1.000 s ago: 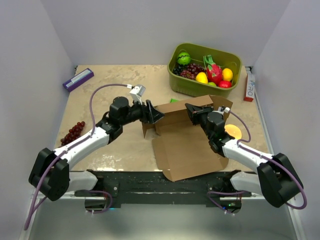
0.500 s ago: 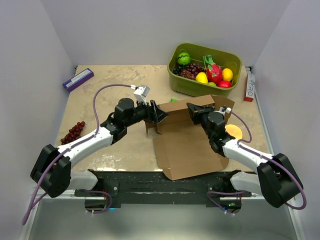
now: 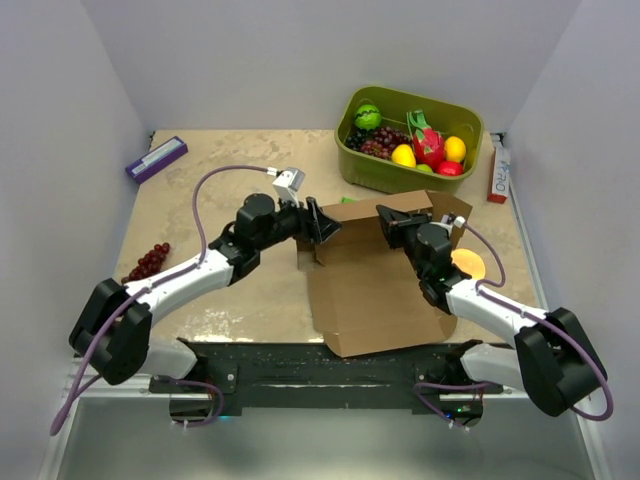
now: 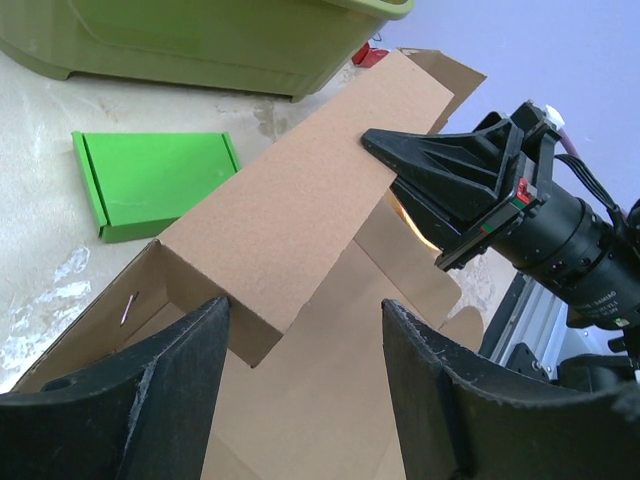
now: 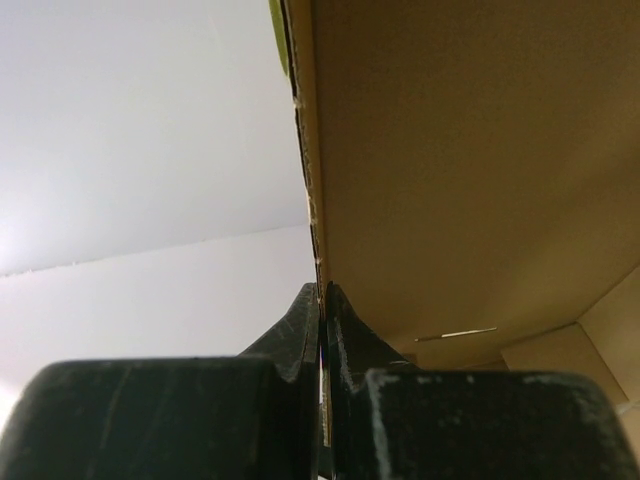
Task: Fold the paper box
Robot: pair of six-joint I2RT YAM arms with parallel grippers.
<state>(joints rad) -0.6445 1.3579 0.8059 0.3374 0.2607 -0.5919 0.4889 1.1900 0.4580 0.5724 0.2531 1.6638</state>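
Plain brown matte cardboard mailer box point(image 3: 370, 285), half-erected. Right tool point(image 3: 393, 222) clenched on its thin rear-wall edge, 1 o'clock. Left tool point(image 3: 320, 228) released, straddling the 10 o'clock corner.

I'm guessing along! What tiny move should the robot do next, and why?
Probably shut the left claw on the raised corner of the paper box: it sits open around that corner, while the right claw already pinches the back wall.
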